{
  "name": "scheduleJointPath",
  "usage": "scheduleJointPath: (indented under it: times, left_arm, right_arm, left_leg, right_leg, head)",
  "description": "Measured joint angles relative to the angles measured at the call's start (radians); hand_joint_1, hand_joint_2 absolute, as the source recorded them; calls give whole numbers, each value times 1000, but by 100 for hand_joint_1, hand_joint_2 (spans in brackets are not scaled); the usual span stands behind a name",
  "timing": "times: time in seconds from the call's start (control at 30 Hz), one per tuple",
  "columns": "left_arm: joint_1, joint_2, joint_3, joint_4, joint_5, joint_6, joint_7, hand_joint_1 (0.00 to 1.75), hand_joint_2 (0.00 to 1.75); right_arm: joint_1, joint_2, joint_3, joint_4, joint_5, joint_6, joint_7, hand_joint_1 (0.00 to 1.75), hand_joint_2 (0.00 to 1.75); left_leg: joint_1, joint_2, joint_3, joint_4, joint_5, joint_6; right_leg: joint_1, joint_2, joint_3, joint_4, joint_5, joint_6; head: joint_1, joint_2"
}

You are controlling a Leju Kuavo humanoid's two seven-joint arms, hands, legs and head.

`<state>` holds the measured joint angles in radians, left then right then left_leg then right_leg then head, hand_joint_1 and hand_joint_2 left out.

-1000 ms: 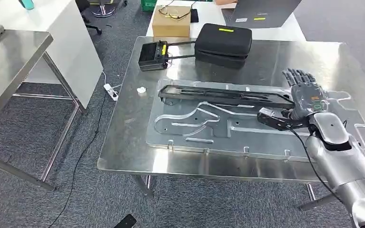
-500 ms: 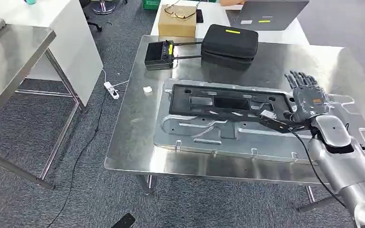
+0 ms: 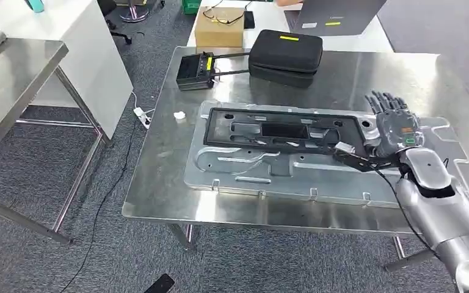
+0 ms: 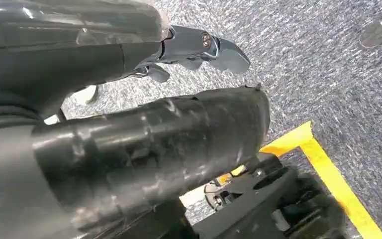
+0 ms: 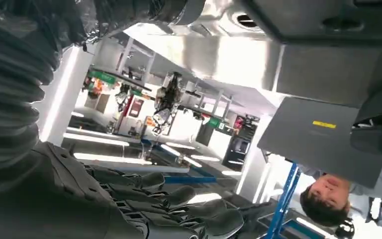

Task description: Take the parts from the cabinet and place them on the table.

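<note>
A long black frame part (image 3: 281, 131) lies flat on a big aluminium plate part (image 3: 250, 168), which rests on the steel table (image 3: 159, 189). My right hand (image 3: 397, 125) is at the frame's right end with its fingers stretched out and apart, and I see nothing in it. In the right wrist view the same hand (image 5: 129, 204) has its fingers extended and bare. My left hand (image 4: 204, 45) hangs over the grey carpet with its thumb stretched out and nothing in it.
At the table's far side stand a black case (image 3: 286, 52) and a black controller (image 3: 195, 71). Behind them are a cardboard box (image 3: 220, 27) and a laptop (image 3: 336, 12). A second steel table (image 3: 12, 73) stands left. A person (image 5: 328, 196) is beyond the table.
The black frame part stood tilted on its long edge a second ago and now lies flat on the aluminium plate. My right hand stayed at its right end. The camera shifted a little.
</note>
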<state>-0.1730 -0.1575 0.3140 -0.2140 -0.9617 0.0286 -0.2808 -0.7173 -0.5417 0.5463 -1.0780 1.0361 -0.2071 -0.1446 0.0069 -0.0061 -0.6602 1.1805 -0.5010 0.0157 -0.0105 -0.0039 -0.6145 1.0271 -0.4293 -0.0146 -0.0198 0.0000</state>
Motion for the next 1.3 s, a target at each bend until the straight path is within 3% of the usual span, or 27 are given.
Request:
scheduleJointPath:
  times: [0.03, 0.07, 0.13, 0.23, 0.3, 0.37, 0.4, 0.43, 0.47, 0.53, 0.57, 0.6, 0.7, 0.73, 0.77, 0.8, 0.87, 0.9, 0.93, 0.97, 1.03, 1.07, 1.1, 1.2, 1.23, 1.27, 1.3]
  left_arm:
    - [-1, 0, 0, 0, 0, 0, 0, 0, 0]
    - [-4, 1, 1, 0, 0, 1, 1, 0, 0]
    - [-5, 0, 2, 0, 0, 3, 2, 0, 0]
    - [-3, 0, 2, 0, 0, 3, 3, 0, 0]
    - [-6, 0, 2, 0, 0, 4, 3, 0, 0]
    - [-5, 0, 2, 0, -2, 6, 3, 0, 0]
    - [-3, 0, 2, 0, -2, 7, 3, 0, 0]
    - [-2, 0, 2, 0, -2, 9, 3, 0, 0]
    - [-1, 0, 2, 0, -3, 10, 3, 0, 0]
    - [-2, -1, 2, 0, -3, 11, 3, 0, 0]
    - [-2, -1, 2, 0, -3, 11, 3, 0, 0]
    - [-3, -2, 2, 0, -3, 11, 3, 0, 0]
    - [-2, -2, 2, 0, -3, 11, 3, 0, 0]
    - [-2, -2, 2, 0, -3, 11, 3, 0, 0]
    - [-2, -2, 2, 0, -3, 12, 3, 0, 0]
    - [-2, -2, 2, 0, -3, 12, 3, 0, 0]
    - [-2, -2, 2, 0, -3, 12, 3, 0, 0]
    - [-1, -2, 2, 0, -3, 11, 3, 0, 0]
    - [0, -2, 2, 0, -3, 11, 3, 0, 0]
    - [0, -2, 2, 0, -3, 11, 3, 0, 0]
    - [-1, -2, 2, 0, -3, 11, 1, 0, 0]
    - [-2, -2, 2, 0, -3, 11, -1, 0, 0]
    - [-3, -1, 2, 0, -3, 11, -3, 0, 0]
    - [-1, -1, 2, 0, -3, 11, -6, 0, 0]
    - [0, -2, 2, 0, -3, 10, -6, 0, 0]
    - [-1, -2, 2, 0, -3, 10, -6, 0, 0]
    - [-2, -2, 2, 0, -2, 10, -6, 0, 0]
  right_arm:
    - [0, 0, 0, 0, 0, 0, 0, 0, 175]
    - [-1, 0, 0, 0, 0, 0, 0, 0, 175]
    - [-1, 0, 0, 0, 0, 0, 0, 0, 175]
    - [2, 1, 0, 0, 1, -1, 0, 0, 175]
    - [1, 1, 0, 0, 1, -1, 0, 0, 175]
    - [6, 1, 0, 2, 1, -1, 0, 0, 175]
    - [13, 1, 0, 3, 2, -1, 0, 0, 175]
    - [17, 1, 0, 4, 2, -1, 0, 0, 175]
    - [19, 1, 0, 5, 2, -1, 0, 0, 175]
    - [18, 1, 0, 5, 3, -2, 0, 0, 175]
    - [16, 1, 0, 5, 3, -2, 0, 0, 175]
    - [17, 1, 0, 5, 3, -2, 0, 0, 175]
    - [17, 1, 0, 5, 3, -2, 0, 0, 175]
    - [17, 1, 0, 5, 3, -2, 0, 0, 175]
    - [15, 2, 0, 5, 3, -2, 0, 0, 175]
    - [15, 3, 0, 5, 3, -2, 0, 0, 175]
    - [17, 4, 0, 5, 3, -2, 0, 0, 175]
    - [19, 5, 0, 5, 3, -2, 0, 0, 175]
    - [21, 6, 0, 5, 3, -2, 0, 0, 175]
    - [23, 7, 0, 5, 3, -2, 0, 0, 175]
    - [25, 8, 0, 5, 3, -3, 0, 0, 175]
    - [25, 8, 0, 5, 3, -3, 1, 0, 175]
    - [25, 8, 0, 5, 3, -4, 1, 0, 175]
    - [29, 8, 0, 5, 3, -7, 2, 0, 175]
    - [30, 8, 0, 5, 3, -7, 4, 0, 175]
    - [32, 6, -1, 5, 3, -8, 5, 0, 175]
    - [32, 4, -2, 5, 3, -8, 5, 0, 175]
  left_leg:
    - [-1, 0, 46, -86, 35, 6]
    - [-4, 0, 72, -142, 30, 13]
    - [-4, 0, 71, -148, 42, 12]
    - [-1, 2, 70, -163, 61, 30]
    - [-1, 3, 63, -168, 72, 40]
    - [-1, 3, 49, -166, 80, 41]
    - [-1, 3, 40, -165, 85, 41]
    - [-1, 2, 34, -163, 89, 40]
    - [-1, 2, 28, -162, 92, 39]
    - [-1, 2, 22, -159, 97, 32]
    - [-2, 2, 20, -157, 100, 27]
    - [-4, 1, 18, -159, 105, 20]
    - [-2, 1, 17, -164, 121, 0]
    - [-6, 0, 13, -162, 119, -7]
    - [-2, -1, 3, -146, 96, -10]
    - [-1, 0, -18, -87, 39, -13]
    - [1, 1, -74, 72, -54, -19]
    - [1, 1, -93, 135, -78, -21]
    - [1, 1, -92, 156, -76, -21]
    - [1, 1, -65, 125, -54, -19]
    - [0, 1, 50, -45, 11, -10]
    - [-2, 0, 104, -131, 21, -1]
    - [-7, 1, 126, -160, 6, 3]
    - [-7, 1, 114, -164, 18, 14]
    - [-2, 2, 116, -178, 29, 24]
    - [1, 5, 116, -184, 39, 29]
    - [2, 5, 111, -186, 44, 36]
  right_leg:
    - [1, 0, 0, 3, 0, 1]
    - [3, 0, -3, 5, 0, 3]
    - [7, 1, -10, 8, 4, 14]
    - [2, 0, -13, 9, 3, 31]
    - [-3, 2, -38, 81, -73, 42]
    - [-5, 2, -95, 238, -161, 52]
    - [-6, 2, -113, 294, -178, 55]
    - [-7, 2, -105, 296, -168, 56]
    - [-10, 2, -74, 253, -139, 55]
    - [-12, 2, 37, 77, -69, 51]
    - [-11, 2, 79, -3, -79, 46]
    - [-1, 4, 84, -3, -70, 42]
    - [5, 5, 72, -6, -59, 26]
    - [-7, 3, 71, -20, -46, 11]
    - [-5, -1, 67, -22, -39, 5]
    - [-5, -1, 58, -23, -32, -7]
    - [-1, -2, 40, -22, -20, -11]
    - [0, -2, 30, -20, -14, -12]
    - [1, -2, 21, -19, -9, -11]
    - [3, -2, 14, -17, -5, -10]
    - [4, -1, 3, -9, -1, -5]
    - [5, -2, 0, -4, -1, -4]
    - [10, -2, -6, -1, 1, 0]
    - [7, -2, -5, -6, 14, 19]
    - [11, -2, -6, -8, 18, 26]
    - [4, 2, -12, 5, 3, 30]
    - [4, 3, -29, 43, -35, 35]
  head:
    - [0, 0]
    - [0, 0]
    - [1, 0]
    - [1, 0]
    - [1, 0]
    - [1, 0]
    - [1, 0]
    - [1, 0]
    - [1, 0]
    - [1, 0]
    - [1, 0]
    - [0, 0]
    - [1, 0]
    - [1, 0]
    - [1, 0]
    - [0, 0]
    - [0, 0]
    - [0, 0]
    - [0, 0]
    - [0, 0]
    - [0, 0]
    - [0, 0]
    - [0, 0]
    - [0, 0]
    - [1, 0]
    - [1, 0]
    - [2, 0]
